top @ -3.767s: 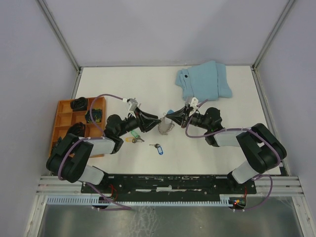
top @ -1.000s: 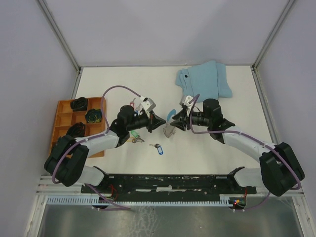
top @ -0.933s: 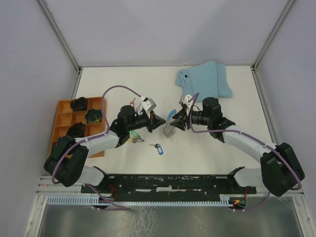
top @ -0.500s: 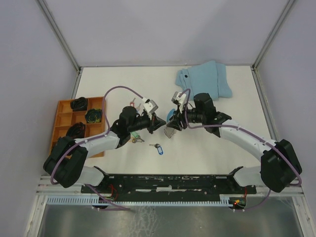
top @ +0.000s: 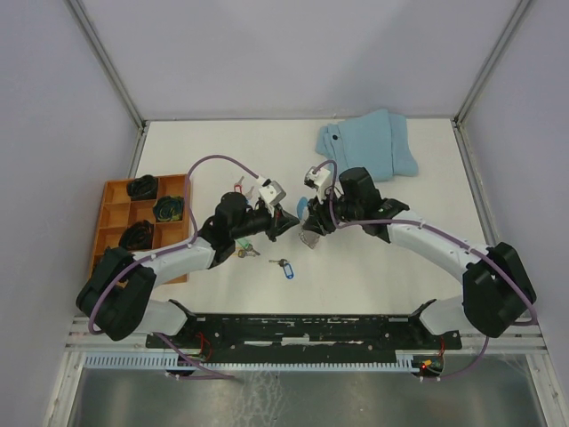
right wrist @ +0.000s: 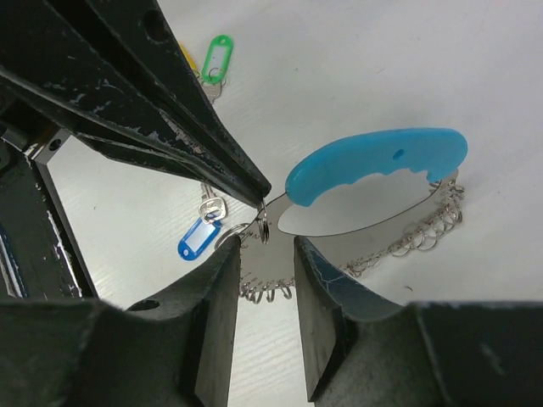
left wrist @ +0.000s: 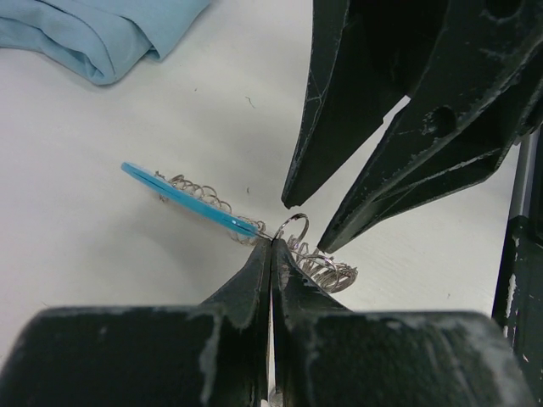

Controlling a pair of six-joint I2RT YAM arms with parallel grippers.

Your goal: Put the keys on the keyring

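Keyring (right wrist: 373, 161) sits between the two arms, its long axis running away from the right gripper (right wrist: 265, 246). We find the left gripper (left wrist: 271, 242) pressed together on its near end and the right gripper spread astride that same end. Blue-tagged key (right wrist: 199, 237) lies apart.

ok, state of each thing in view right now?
keyring: held by one loop, no key seen on it
left gripper: shut on that loop
right gripper: open, tips at the keyring
blue-tag key: loose on table
green-tag key: loose on table
cloth: folded
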